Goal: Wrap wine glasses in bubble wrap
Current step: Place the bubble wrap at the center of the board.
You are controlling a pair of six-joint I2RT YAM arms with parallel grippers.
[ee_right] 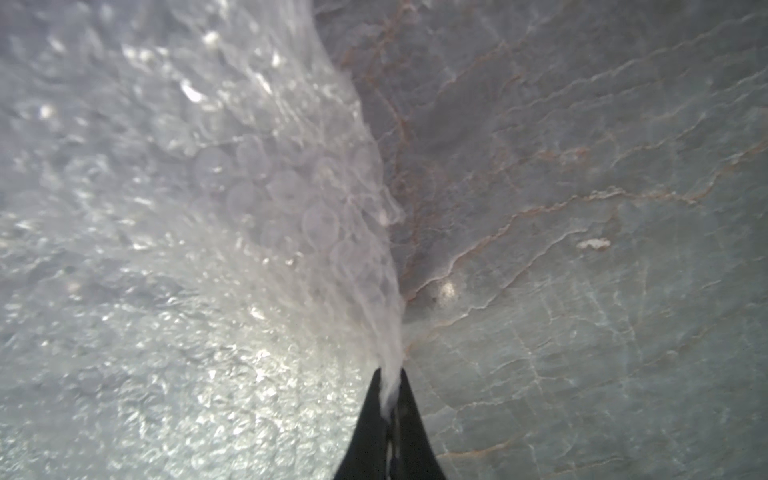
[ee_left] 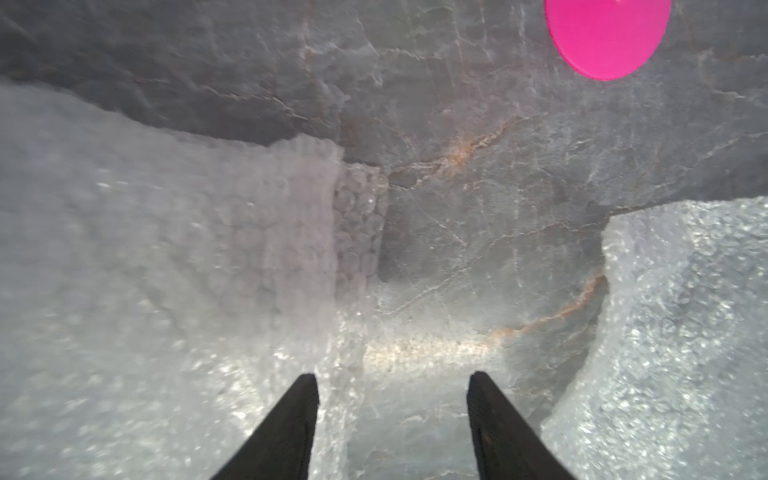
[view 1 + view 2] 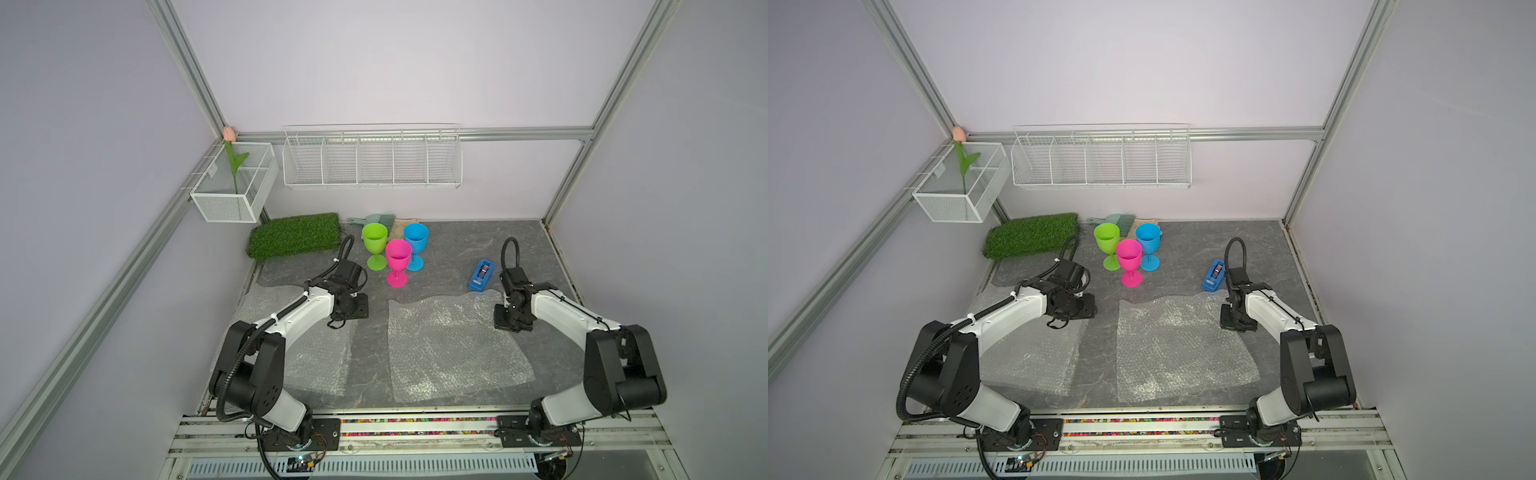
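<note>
Here, my right end effector (image 1: 390, 376) is clenched on the edge of a bubble wrap sheet (image 3: 453, 349) lying centre-right in both top views. My left end effector (image 2: 392, 382) (fingers parted, gripping nothing) hovers at a second sheet (image 3: 316, 361). Three wine glasses (image 3: 398, 253) stand upright at centre on the desk (image 3: 457, 249).

A grey, stone-patterned surface (image 3: 457, 249) carries a green turf mat (image 3: 295, 235) at its far left corner and a blue tape dispenser (image 3: 481, 275) toward the right. A teal hand brush (image 3: 376, 217) and a beige cloth (image 3: 404, 226) lie by the back wall. On that wall hangs a white wire rack (image 3: 374, 160) with five compartments. A white mesh basket (image 3: 226, 208) on the left frame holds a pink tulip (image 3: 229, 134).
</note>
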